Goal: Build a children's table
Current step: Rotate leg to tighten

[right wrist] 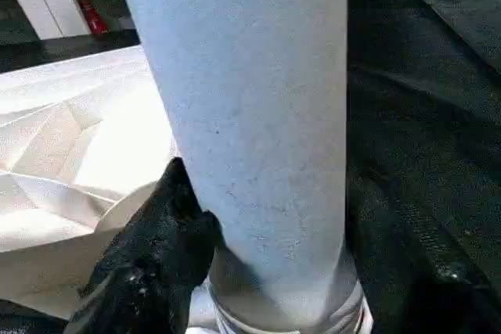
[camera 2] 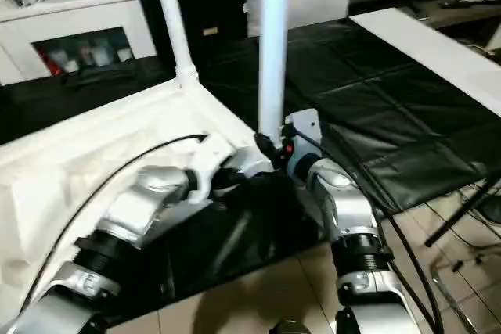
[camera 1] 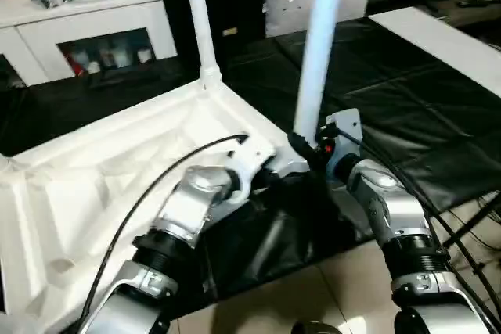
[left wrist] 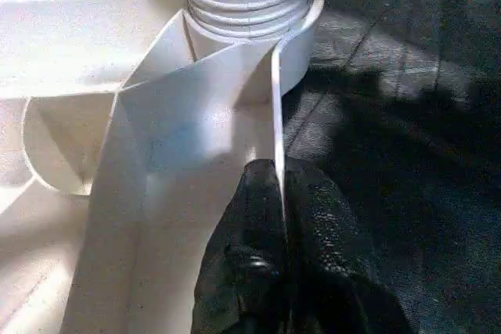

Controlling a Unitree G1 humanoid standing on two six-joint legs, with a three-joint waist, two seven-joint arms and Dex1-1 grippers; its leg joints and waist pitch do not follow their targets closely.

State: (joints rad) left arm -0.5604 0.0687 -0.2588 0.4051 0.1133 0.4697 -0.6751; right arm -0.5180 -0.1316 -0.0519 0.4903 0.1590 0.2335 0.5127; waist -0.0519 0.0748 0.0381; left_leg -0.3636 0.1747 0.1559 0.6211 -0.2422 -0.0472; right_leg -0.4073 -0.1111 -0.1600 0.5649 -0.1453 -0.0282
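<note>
The children's table lies upside down on a black mat, its ribbed white top facing up. One white leg stands upright in the far corner socket. A second leg stands in the near right corner, its threaded end sitting in the round socket. My left gripper is shut on the thin rim wall of the top, just beside that socket. My right gripper is around the base of the second leg, open, with one finger against it and the other a little apart.
A white cabinet with glass doors stands at the back left. A white cushion sits at the back and a long white board lies at the right. Tiled floor runs along the mat's near edge, with cables by my right arm.
</note>
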